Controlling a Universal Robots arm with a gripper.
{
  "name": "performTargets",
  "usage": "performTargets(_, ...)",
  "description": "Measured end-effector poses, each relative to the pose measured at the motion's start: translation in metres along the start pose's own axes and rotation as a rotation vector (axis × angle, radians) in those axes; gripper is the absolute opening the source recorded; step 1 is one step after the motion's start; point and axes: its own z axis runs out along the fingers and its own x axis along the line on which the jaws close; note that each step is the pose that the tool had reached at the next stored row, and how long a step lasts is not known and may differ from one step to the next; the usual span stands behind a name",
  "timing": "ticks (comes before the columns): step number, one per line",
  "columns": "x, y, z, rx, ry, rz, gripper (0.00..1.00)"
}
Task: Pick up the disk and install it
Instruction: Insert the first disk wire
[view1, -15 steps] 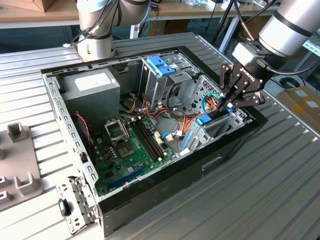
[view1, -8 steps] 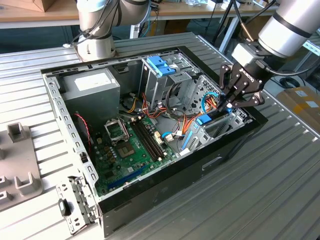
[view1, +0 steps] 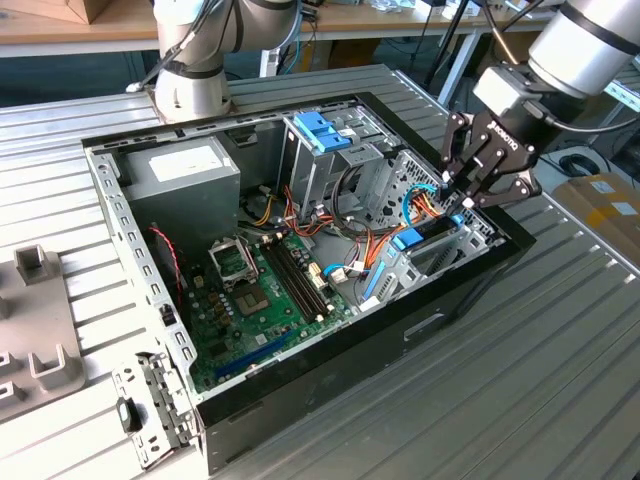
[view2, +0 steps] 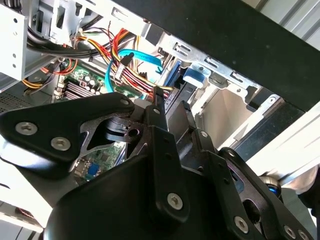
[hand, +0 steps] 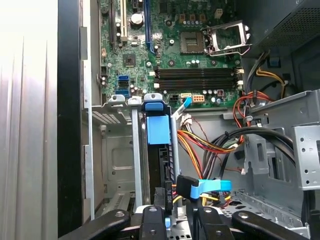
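The disk (view1: 438, 228) stands on edge in the metal drive cage (view1: 470, 240) at the exterior view's right side of the open computer case (view1: 330, 400). In the first wrist view it appears as a dark narrow slab (hand: 162, 170) behind a blue latch (hand: 157, 127). My gripper (view1: 462, 203) hangs over the cage, pointing down, with its fingers (hand: 152, 222) part open at the disk's end away from the blue latch. The second wrist view has the fingertips (view2: 157, 107) close together with the dark disk edge (view2: 173, 114) between them.
Orange, red and blue cables (view1: 420, 205) crowd the space beside the cage. A second drive cage with a blue latch (view1: 322, 130) stands further back, next to the grey power supply box (view1: 180, 165). The motherboard (view1: 260, 290) lies on the case floor. A second arm's base (view1: 195, 70) stands behind the case.
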Motion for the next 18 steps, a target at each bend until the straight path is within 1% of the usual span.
performTargets(11,-0.0005,0.0013,-0.0091,0.0,-0.0001,0.0,0.31)
performTargets(18,-0.0009,0.0022,-0.016,0.0,-0.0001,0.0,0.31)
